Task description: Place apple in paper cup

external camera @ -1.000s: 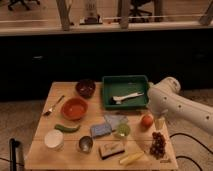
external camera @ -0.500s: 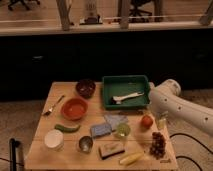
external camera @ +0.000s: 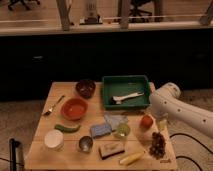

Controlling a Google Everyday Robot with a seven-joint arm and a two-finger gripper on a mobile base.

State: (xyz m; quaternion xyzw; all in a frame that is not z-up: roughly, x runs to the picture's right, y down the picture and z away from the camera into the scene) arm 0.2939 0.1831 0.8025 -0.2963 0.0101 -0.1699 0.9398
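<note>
Wooden desk (external camera: pixel 65 92) carries all objs. White arm (external camera: pixel 182 110) reaches in from the frame-right side. End effector (external camera: pixel 161 123) hangs low, just beside the apple (external camera: pixel 146 121) on its frame-right side. It's prob lined up for a pick, since the apple has to be lifted before anything else. Spread or pressed together: can't tell. Contact w/ the apple: can't tell either.

Apple sits on the desk near the frame-right edge, btw the green tray (external camera: pixel 126 78) behind it and the grape bunch (external camera: pixel 158 143) in front. Paper cup (external camera: pixel 54 139) stands upright at the front frame-left corner, mouth up, well apart from the apple. My guess is the carry must cross most of the desk, over the clutter.

Counts:
- 1 apple
- 1 paper cup
- 1 metal cup (external camera: pixel 85 144)
- 2 bowls: orange bowl (external camera: pixel 75 108), dark bowl (external camera: pixel 85 88)
- 1 tray w/ 1 white utensil (external camera: pixel 125 98)
- 1 spoon (external camera: pixel 52 106)
- 1 long green veg (external camera: pixel 67 128)
- 1 blue sponge (external camera: pixel 100 130)
- 1 pale cloth (external camera: pixel 116 120)
- 1 yellow-green round thing (external camera: pixel 122 131)
- 1 boxy block (external camera: pixel 111 149)
- 1 banana (external camera: pixel 131 158)
- 1 grape bunch
</note>
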